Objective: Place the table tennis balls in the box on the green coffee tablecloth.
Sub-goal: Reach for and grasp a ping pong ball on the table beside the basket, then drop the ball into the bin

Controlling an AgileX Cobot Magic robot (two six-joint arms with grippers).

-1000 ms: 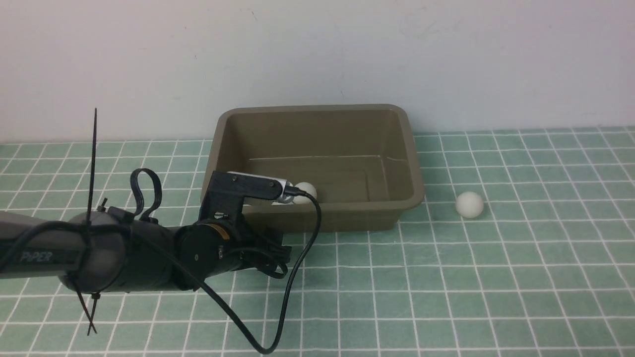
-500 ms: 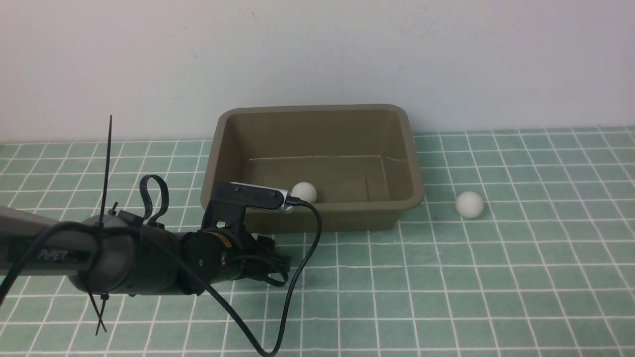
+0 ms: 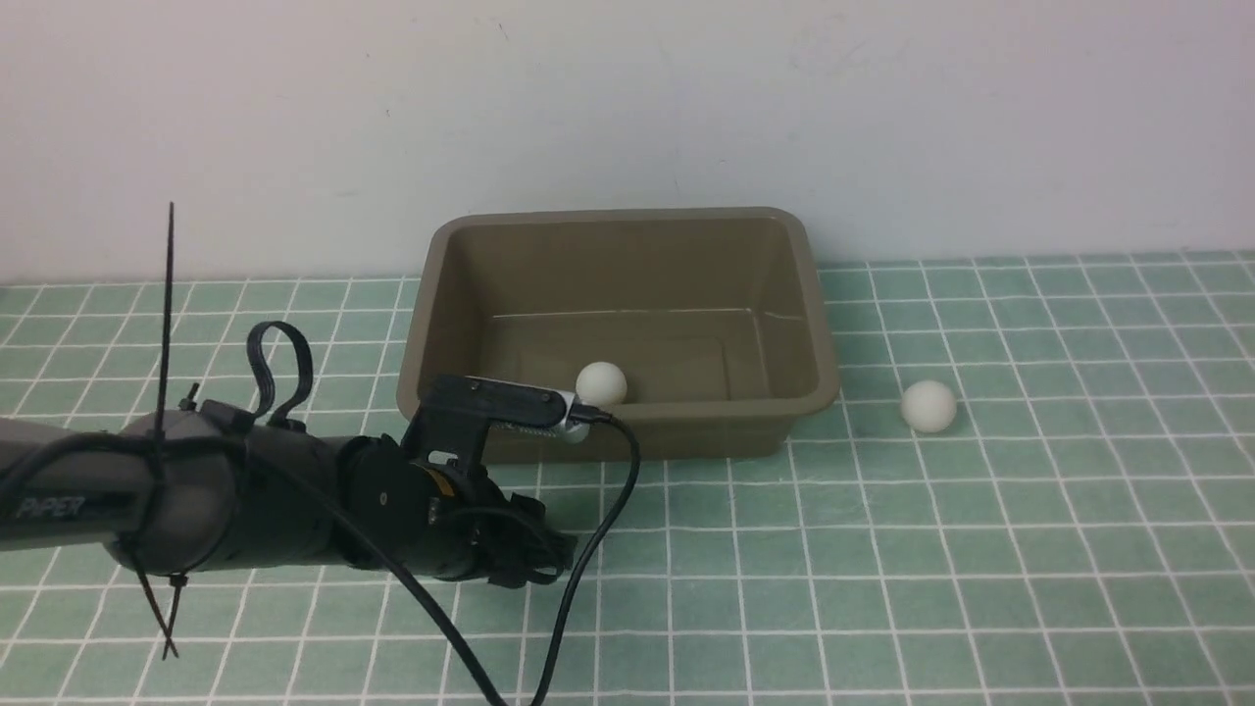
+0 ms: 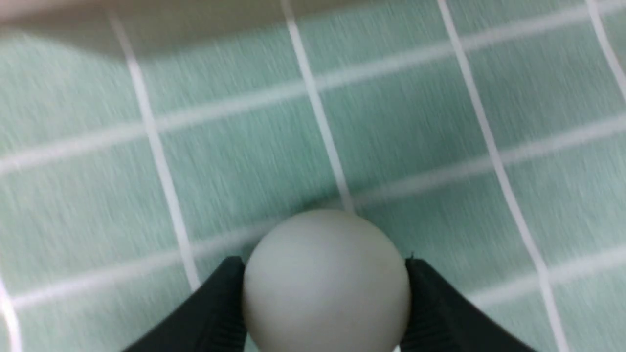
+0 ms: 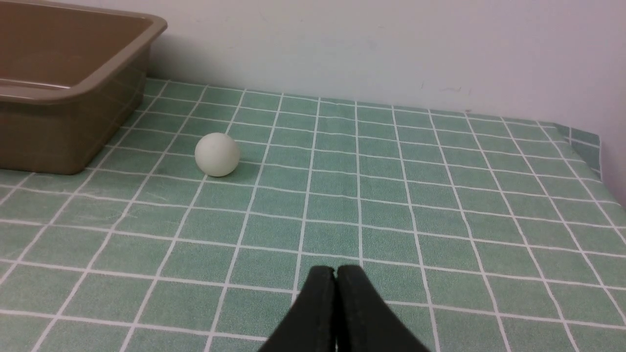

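- Left wrist view: left gripper (image 4: pixel 324 268) pinches a white ball (image 4: pixel 325 293) from both sides, above the green tablecloth (image 4: pixel 234 161); touching it or lifted, cannot tell.
- Right wrist view: right gripper (image 5: pixel 335 276) well above the cloth, jaws pressed together.
- Front view: second ball (image 3: pixel 601 383) lies inside the box (image 3: pixel 819 324), near its front wall.
- Third ball (image 3: pixel 928 405) sits on the cloth just right of the box.

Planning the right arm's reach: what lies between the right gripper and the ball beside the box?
Only bare cloth, from right gripper to ball, as the right wrist view shows.
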